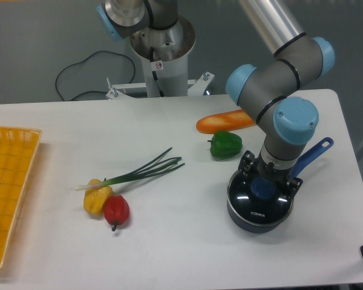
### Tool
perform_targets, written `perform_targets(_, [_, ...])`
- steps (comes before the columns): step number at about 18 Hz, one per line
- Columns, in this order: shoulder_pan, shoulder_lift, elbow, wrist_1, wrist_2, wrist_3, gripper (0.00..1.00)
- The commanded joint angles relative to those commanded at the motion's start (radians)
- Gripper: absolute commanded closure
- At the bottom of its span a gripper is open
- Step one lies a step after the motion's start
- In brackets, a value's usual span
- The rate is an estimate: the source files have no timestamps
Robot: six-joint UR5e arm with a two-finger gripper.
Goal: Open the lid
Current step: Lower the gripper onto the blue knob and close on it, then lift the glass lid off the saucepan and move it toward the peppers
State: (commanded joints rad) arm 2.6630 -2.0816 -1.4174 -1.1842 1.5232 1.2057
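"KONKA" stands on the lid (254, 205) (white letters, front edge).

A single fixed camera looks down from the near side across the white rectangular table (169, 254) toward the far grey arm pedestal (160, 51).

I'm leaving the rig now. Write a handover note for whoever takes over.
Pincer: down over the blue knob of the lid, fingers either side; whether it has closed on the knob cannot be told.
Lid: sitting flat on the blue pot at the table's front right, pot handle pointing back right.
Done: approach to the knob.
Left: confirm the grip, lift the lid off, set it down. Green pepper sits close behind the pot.
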Motion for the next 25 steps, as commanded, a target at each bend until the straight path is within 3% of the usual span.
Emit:
perform_targets(7, [0.000, 0.002, 0.000, 0.000, 0.002, 0.000, 0.38])
perform_targets(17, [0.000, 0.009, 0.009, -0.014, 0.002, 0.000, 0.48])
perform_targets(25, [-0.021, 0.075, 0.015, -0.146, 0.040, 0.011, 0.48])
